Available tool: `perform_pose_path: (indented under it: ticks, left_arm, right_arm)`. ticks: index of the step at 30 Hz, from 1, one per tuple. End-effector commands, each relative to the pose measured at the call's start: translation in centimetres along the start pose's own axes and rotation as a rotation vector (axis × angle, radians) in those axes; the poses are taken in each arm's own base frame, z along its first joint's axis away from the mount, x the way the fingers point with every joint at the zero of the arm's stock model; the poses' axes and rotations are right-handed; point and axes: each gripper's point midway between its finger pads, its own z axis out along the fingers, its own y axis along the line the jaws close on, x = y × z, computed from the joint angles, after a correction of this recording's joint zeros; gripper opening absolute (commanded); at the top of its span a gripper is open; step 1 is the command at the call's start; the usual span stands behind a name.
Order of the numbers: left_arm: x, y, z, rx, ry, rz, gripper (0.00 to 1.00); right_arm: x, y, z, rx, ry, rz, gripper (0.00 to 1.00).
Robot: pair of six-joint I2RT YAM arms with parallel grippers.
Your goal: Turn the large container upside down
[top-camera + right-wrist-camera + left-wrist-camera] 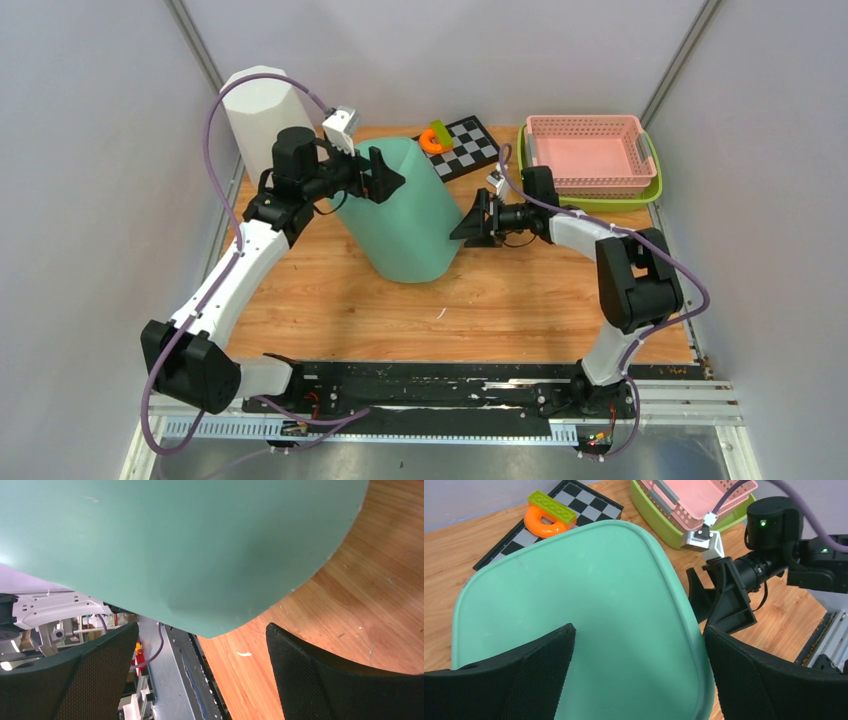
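Observation:
The large container (405,215) is a mint-green tub standing in the middle of the wooden table with a flat closed face upward (574,580). My left gripper (385,178) hovers open over the top left edge of that face, its fingers spread above the green surface (639,630) with nothing between them. My right gripper (470,222) stands open beside the tub's right wall, level with its lower half. In the right wrist view the green wall (175,540) fills the top, and the open jaws (202,627) hold nothing. The left wrist view also shows the right gripper (719,600) close to the tub's rim.
A tall white cylinder (258,110) stands at the back left behind my left arm. A checkerboard (465,145) with an orange ring and green brick (435,140) lies behind the tub. A pink basket (585,150) sits in a green tray (650,190) at the back right.

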Motion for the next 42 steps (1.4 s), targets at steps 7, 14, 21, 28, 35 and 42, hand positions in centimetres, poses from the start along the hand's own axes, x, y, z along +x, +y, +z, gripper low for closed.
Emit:
perform_pose_path:
  ticks: [7,14,21,28,35,42]
  left_arm:
    - [7.0,0.8,0.3,-0.021,0.21,-0.142,1.0]
    - [7.0,0.7,0.4,-0.015,0.208,-0.149,1.0]
    - [7.1,0.0,0.6,0.028,0.207,-0.164,1.0]
    - [6.9,-1.1,0.8,0.094,0.193,-0.186,1.0]
    - [6.9,-1.7,0.9,0.129,0.192,-0.198,1.0]
    - [6.9,-1.7,0.8,0.125,0.191,-0.194,1.0]
  right_arm:
    - [0.6,-1.7,1.1,-0.109,-0.011,0.118,1.0]
    - [0.5,-1.8,0.8,-0.148,-0.05,0.127,1.0]
    - [0.4,-3.3,0.2,-0.146,-0.083,0.167,1.0]
    - [0.4,-3.7,0.5,-0.182,-0.094,0.206,1.0]
    - [-0.1,-3.3,0.5,-0.209,-0.106,0.219,1.0]
    - [0.1,-4.3,0.6,-0.163,-0.099,0.234,1.0]
